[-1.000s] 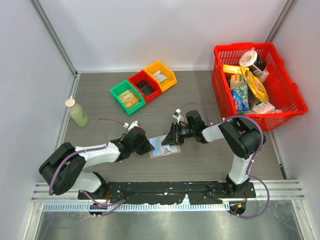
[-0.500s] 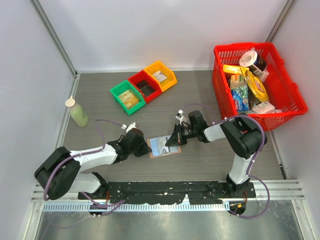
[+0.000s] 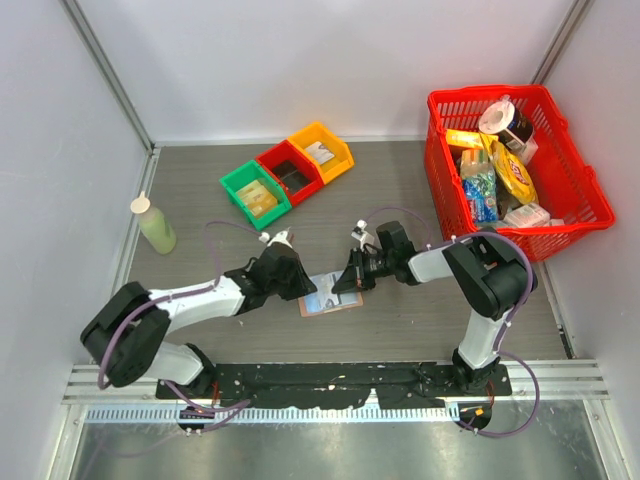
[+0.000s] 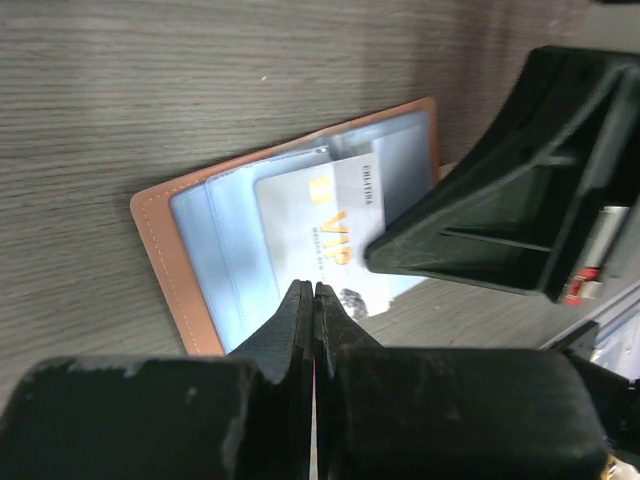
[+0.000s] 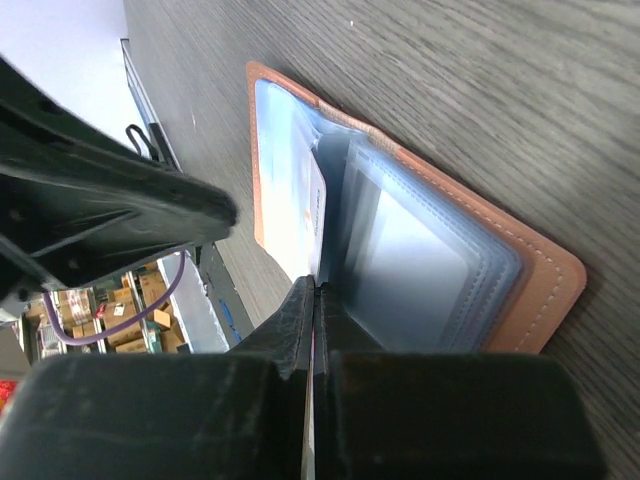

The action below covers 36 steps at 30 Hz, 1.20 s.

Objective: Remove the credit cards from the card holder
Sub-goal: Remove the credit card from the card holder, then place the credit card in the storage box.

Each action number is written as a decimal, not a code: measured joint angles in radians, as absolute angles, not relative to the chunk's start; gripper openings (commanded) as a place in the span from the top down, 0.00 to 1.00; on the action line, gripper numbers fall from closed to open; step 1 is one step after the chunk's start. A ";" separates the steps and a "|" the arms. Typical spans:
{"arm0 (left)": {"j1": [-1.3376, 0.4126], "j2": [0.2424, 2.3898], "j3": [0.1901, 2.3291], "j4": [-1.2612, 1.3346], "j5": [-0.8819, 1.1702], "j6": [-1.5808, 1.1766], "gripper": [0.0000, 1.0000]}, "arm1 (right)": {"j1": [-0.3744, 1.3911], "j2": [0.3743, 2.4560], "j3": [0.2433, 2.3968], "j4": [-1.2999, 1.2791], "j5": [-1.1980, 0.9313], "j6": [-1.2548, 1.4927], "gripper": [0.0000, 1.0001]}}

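A: Where was the card holder (image 3: 330,295)?
B: Lying open and flat on the table (image 3: 420,325) between the arms, with one credit card (image 4: 320,215) poking out of its blue sleeve.
A: And the jaws?
B: Both were closed. The left gripper (image 4: 314,300) had its tips together raised above the holder, with nothing between them. The right gripper (image 5: 314,290) was closed at the card's edge — I couldn't tell if it truly pinched the card.
A: How should the pull go?
B: Low and straight along the sleeve — with the left pressing the holder down so it wouldn't drag.
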<state>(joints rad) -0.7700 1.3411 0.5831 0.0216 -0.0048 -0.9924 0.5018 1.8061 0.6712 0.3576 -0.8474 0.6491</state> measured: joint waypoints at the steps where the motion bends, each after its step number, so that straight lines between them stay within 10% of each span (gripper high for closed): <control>1: -0.770 1.365 0.587 0.030 0.003 -0.987 1.00 | 0.502 1.806 0.672 0.355 -0.847 0.648 0.99; 21: -0.772 1.462 0.590 0.038 0.000 -0.994 0.98 | 0.465 1.591 0.749 -0.110 -0.693 0.426 0.99; 36: -0.701 1.258 0.809 -0.168 0.078 -0.664 0.11 | 0.463 1.310 0.889 -0.451 -0.558 0.263 0.99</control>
<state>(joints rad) -0.7010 1.2579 0.8093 -0.1680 0.0780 -0.6643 0.4633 1.3102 0.8890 -0.4515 -0.5579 0.2630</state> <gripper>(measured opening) 0.809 0.023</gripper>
